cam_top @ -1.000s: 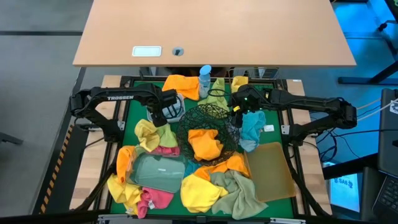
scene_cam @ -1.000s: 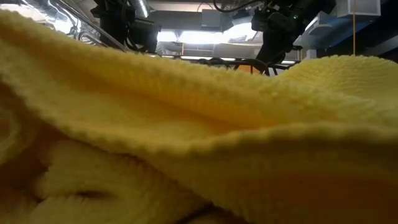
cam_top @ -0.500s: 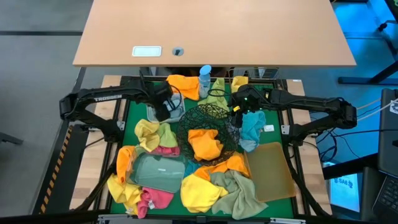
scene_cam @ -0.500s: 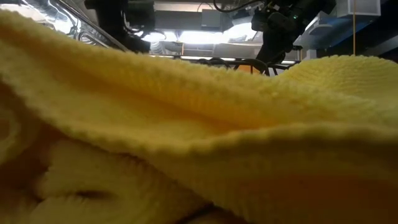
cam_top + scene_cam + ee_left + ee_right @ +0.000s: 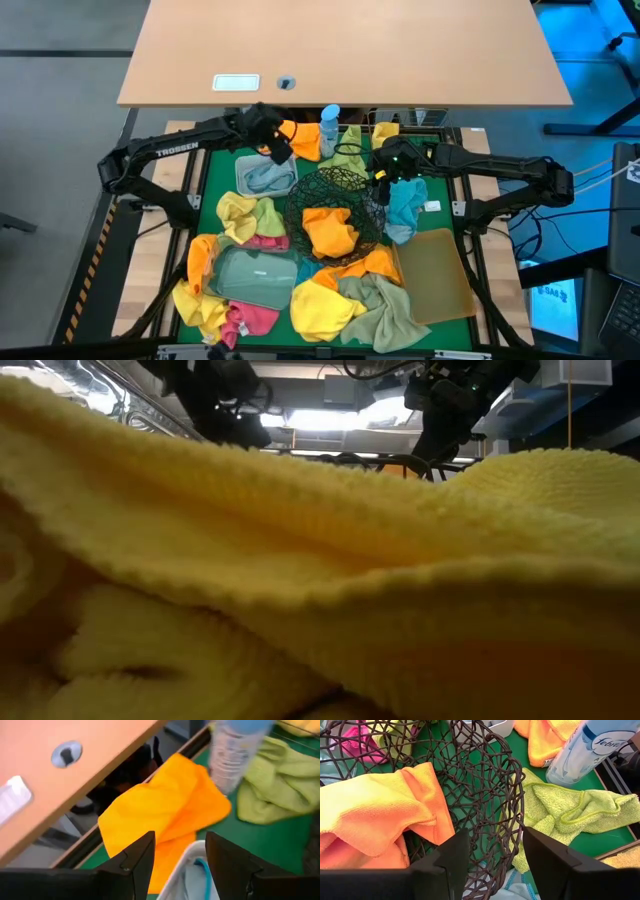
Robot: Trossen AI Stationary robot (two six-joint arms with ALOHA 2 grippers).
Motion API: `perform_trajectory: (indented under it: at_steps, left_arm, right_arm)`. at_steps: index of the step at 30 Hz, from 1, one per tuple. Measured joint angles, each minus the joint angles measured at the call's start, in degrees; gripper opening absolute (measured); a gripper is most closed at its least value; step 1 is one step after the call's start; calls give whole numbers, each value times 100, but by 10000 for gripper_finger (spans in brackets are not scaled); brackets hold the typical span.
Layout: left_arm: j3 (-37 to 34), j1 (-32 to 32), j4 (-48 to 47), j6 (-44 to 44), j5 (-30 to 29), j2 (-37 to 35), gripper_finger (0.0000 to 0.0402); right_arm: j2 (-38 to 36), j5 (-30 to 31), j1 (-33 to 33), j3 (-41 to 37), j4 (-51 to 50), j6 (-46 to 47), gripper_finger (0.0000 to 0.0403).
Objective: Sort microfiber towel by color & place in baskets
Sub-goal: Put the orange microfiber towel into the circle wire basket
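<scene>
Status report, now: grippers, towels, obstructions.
Left gripper open, empty, over orange towel. Right gripper open at black mesh bowl rim. Bottle beside orange towel.

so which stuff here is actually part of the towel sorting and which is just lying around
Part of the job:
- orange towel in the black wire bowl
- white tub holding a blue towel
- tan bin
- loose towels, e.g. yellow towel
- left gripper, fingers open

Lying about:
- spray bottle
- wooden desk
</scene>
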Motion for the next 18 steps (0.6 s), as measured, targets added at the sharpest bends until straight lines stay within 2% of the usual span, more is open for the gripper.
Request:
perform_trajectory:
  at_steps: [7,13,18]
  left_arm:
    - [-2,653,164,-538,60,564,168]
    - [-2,1011,403,-846,647,1115,168]
    - [-2,1094,756,-1280,798,1509,168]
  right_arm:
    - [0,0,0,0,0,0,183]
    - [0,0,0,0,0,0,183]
    - [0,0,0,0,2,0,183]
